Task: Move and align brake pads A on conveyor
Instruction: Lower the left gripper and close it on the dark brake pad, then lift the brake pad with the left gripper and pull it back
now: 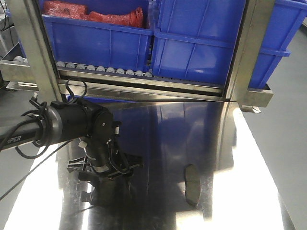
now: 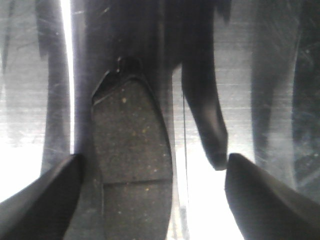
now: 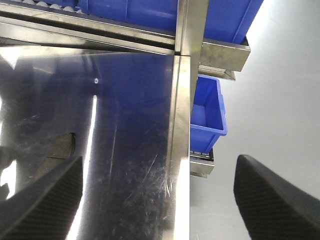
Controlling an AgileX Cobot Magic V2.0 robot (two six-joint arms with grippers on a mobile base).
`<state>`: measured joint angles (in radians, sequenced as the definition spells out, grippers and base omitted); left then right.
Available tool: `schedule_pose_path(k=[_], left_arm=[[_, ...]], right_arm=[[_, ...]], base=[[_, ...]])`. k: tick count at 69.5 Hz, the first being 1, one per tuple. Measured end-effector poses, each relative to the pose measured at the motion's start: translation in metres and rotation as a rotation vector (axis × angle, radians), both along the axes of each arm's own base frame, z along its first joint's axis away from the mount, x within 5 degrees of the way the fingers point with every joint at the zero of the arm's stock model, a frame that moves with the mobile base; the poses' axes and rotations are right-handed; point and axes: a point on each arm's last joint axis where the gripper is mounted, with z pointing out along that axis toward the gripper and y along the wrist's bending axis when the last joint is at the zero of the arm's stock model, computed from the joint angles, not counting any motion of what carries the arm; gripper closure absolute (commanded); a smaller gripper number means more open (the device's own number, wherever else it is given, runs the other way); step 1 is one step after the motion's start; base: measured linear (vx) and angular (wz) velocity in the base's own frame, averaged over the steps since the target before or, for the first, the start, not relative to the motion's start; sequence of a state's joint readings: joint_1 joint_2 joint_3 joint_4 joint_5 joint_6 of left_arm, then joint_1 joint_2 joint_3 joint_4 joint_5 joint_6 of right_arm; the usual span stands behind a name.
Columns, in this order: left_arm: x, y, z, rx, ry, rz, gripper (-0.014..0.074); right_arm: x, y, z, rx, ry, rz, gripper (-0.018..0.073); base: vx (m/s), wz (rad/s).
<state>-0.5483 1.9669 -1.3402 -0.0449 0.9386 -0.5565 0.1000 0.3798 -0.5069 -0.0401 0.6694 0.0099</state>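
Note:
One dark-grey brake pad [image 2: 132, 150] lies flat on the shiny steel tabletop [image 1: 163, 139], its thin groove across it. My left gripper [image 2: 152, 200] is open, hanging low over this pad, with the pad between the jaws and nearer the left finger [image 2: 40, 200]. In the front view the left gripper [image 1: 103, 175] points down at the table's left side. A second brake pad [image 1: 192, 184] lies on the steel at the front right, and it also shows partly in the right wrist view [image 3: 62, 145]. My right gripper [image 3: 157, 200] is open and empty above the table's right edge. The conveyor is in view at the back.
Blue bins [image 1: 201, 43] stand at the back behind a row of small grey rollers [image 1: 105, 69] and steel frame posts [image 1: 36, 48]. One bin holds red packets [image 1: 91, 12]. Past the table's right edge [image 3: 182, 150] is grey floor and a small blue bin [image 3: 207, 107].

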Motion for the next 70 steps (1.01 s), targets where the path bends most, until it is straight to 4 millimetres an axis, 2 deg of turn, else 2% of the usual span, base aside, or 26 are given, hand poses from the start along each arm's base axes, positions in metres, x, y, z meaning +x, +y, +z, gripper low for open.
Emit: schedule_pose_path(k=[8,15,45,55,70], left_arm=[[0.001,0.000,0.000,-0.002,-0.007,-0.001,0.0369],[0.001,0.000,-0.001,0.000,-0.008,-0.002,0.0606],[0.001,0.000,0.003,-0.006,-0.023,-0.016,0.0604],[-0.001,0.003,0.026,-0.022,-0.089,-0.032,0.0603],[-0.010,0.016,0.076,-0.015,-0.231,-0.067,0.0603]], right_arm=[[0.000,0.000,0.000,0.000,0.000,0.000,-0.0023],[0.000,0.000,0.000,0.000,0.000,0.000,-0.0023],[0.000,0.000,0.000,0.000,0.000,0.000,-0.0023],[0.000,0.000,0.000,0.000,0.000,0.000,-0.0023],[0.000,0.000,0.000,0.000,0.000,0.000,-0.0023]], base=[[0.00,0.00],[0.00,0.00],[0.00,0.00],[0.00,0.00],[0.00,0.00]])
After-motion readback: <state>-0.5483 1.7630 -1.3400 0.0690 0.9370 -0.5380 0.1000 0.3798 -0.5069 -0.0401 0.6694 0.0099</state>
